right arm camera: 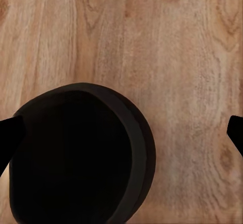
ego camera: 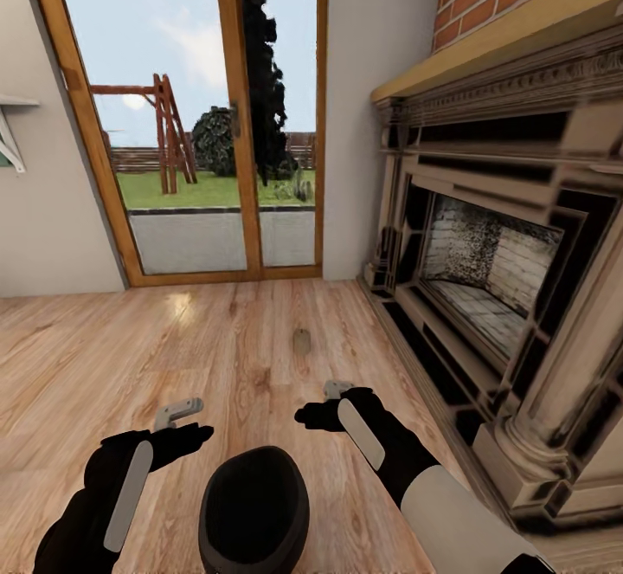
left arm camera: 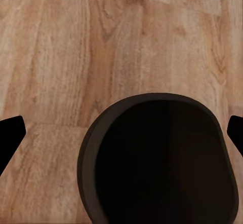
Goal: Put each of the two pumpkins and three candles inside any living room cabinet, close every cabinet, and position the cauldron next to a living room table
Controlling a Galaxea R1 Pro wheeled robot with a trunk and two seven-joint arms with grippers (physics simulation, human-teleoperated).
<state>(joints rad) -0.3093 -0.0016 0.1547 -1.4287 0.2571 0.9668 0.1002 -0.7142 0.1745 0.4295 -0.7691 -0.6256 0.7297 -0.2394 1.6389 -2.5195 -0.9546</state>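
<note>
Below and between both wide-open jaws, black cauldron (ego camera: 253,509) on wood floor (ego camera: 130,357), ungripped.

The wooden floor (ego camera: 130,357) runs in pale brown planks from the glass door's frame at its far edge to the fireplace base along its right edge. A black cauldron (ego camera: 253,509) stands on it at the near edge, roughly midway across, its dark open mouth facing up; the wrist views show bare planks around its rim. Farther in, toward the middle of the floor and well apart from the cauldron, lies a small beige-tan candle (ego camera: 301,341).
</note>
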